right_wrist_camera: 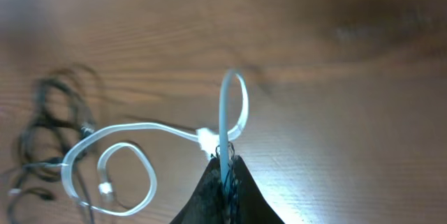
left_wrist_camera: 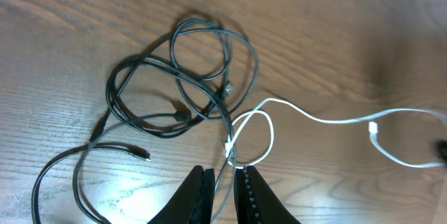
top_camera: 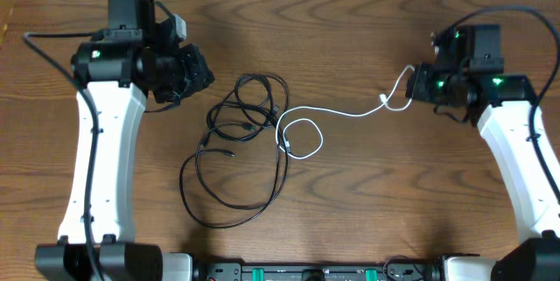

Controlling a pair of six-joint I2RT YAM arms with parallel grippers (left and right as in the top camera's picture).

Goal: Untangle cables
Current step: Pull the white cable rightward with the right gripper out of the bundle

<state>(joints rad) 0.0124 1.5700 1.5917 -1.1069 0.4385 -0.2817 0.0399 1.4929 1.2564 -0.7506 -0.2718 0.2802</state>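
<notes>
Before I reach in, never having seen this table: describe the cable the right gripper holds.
On the wooden table, look right of the central tangle of black cables. One thin cable runs from a small loop there to the right gripper. It alone is white.

Brown wooden table, tangled black cables — looped white cable alongside

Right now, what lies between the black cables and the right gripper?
The white cable, running from the black cables to the right gripper over bare table, seen overhead.
</notes>
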